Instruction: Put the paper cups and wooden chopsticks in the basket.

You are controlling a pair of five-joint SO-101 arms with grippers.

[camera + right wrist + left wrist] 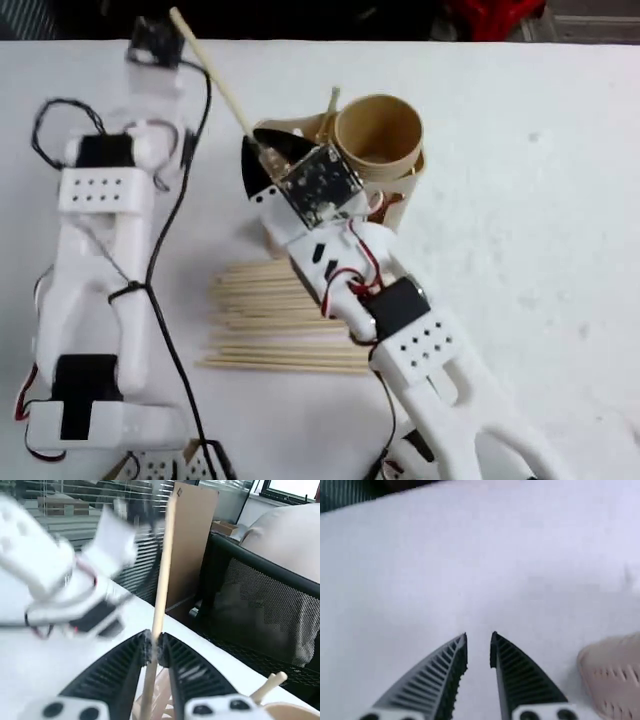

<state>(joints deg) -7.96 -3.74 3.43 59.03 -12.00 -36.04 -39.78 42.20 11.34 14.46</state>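
My right gripper [262, 152] is shut on one wooden chopstick [215, 80] that slants up and away to the left over the near left rim of the beige basket [400, 200]. In the right wrist view the chopstick [162, 565] rises steeply from between the black fingers [120, 672]. A brown paper cup [378, 130] stands upright in the basket, with another stick [332, 100] poking up beside it. A pile of several chopsticks [280, 320] lies on the table beside the right arm. My left gripper [478, 636] hovers over bare white table, slightly open and holding nothing.
The left arm [100, 250] stretches forward along the table's left, its black cable [165, 240] trailing between the arms. A pale pinkish object [612, 675] shows at the edge of the left wrist view. Bare white table [540, 200] lies right of the basket.
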